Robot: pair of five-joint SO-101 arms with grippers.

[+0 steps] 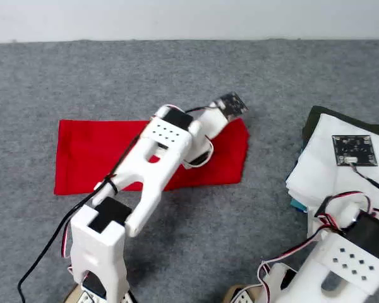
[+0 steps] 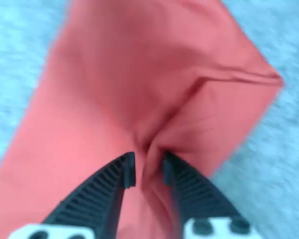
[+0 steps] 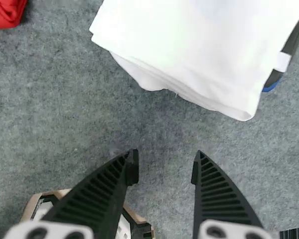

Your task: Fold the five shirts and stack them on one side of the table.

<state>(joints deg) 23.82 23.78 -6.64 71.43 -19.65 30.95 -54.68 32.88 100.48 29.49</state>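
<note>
The left gripper (image 2: 148,168) is opening around a raised fold of the red shirt (image 2: 139,74), which lies spread mid-table. The right gripper (image 3: 162,169) hangs released above the grey table (image 3: 65,109), just beside the stack of folded shirts (image 3: 204,45).

A spread shirt (image 1: 88,158) lies across the left and middle of the table (image 1: 252,214), and a stack of folded shirts (image 1: 322,167) sits well apart from it at the table's right edge. The left arm (image 1: 155,161) extends from the near edge over the spread shirt, and the left gripper (image 2: 148,167) is down at its right end, with its fingers parting around a raised fold of cloth. The right gripper (image 3: 162,167) hangs above bare table just in front of the stack, fingers apart and touching nothing.
</note>
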